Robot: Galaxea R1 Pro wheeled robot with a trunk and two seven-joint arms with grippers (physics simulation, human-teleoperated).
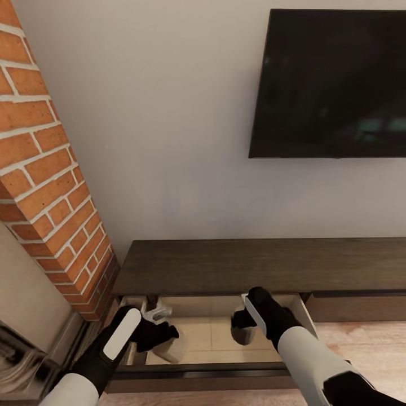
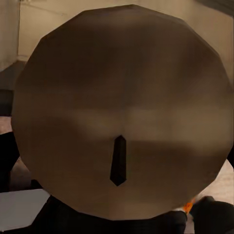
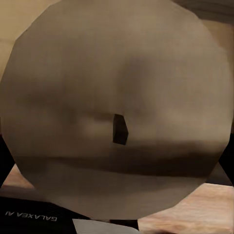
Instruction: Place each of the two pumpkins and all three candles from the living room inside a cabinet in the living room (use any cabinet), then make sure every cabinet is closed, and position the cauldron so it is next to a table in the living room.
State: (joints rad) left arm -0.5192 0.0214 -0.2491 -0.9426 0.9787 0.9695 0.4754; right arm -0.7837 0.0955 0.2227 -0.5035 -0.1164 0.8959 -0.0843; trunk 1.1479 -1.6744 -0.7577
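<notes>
Two candles in hand, both over the open drawer (image 1: 214,338) of the cabinet (image 1: 265,265), the long dark-brown unit below the wall-mounted TV (image 1: 332,84) and right of the brick column (image 1: 51,186). Left gripper (image 1: 160,332) down inside the drawer's left part, fingers closed around a pale candle (image 1: 172,348) that tilts toward the tan drawer floor; in the left wrist view, the candle's round top (image 2: 122,107) with its dark wick nub (image 2: 117,161) right against the camera, and a small orange glint (image 2: 187,207) at the edge, too little to name. Right gripper (image 1: 243,322) nearer the drawer's right part, fingers holding a second candle (image 1: 243,334), upright and low over the floor; the right wrist view likewise shows that candle's top (image 3: 117,97) and wick (image 3: 119,129). Judged progress: two of three candles on the point of being stored, not yet released. Still to do, as far as visible: letting go of both, fetching the third candle and both pumpkins, shutting this drawer and any other open front, then setting the cauldron beside a table. Whether anything else already lies in the drawer: cannot tell, with arms and candles covering much of it.
</notes>
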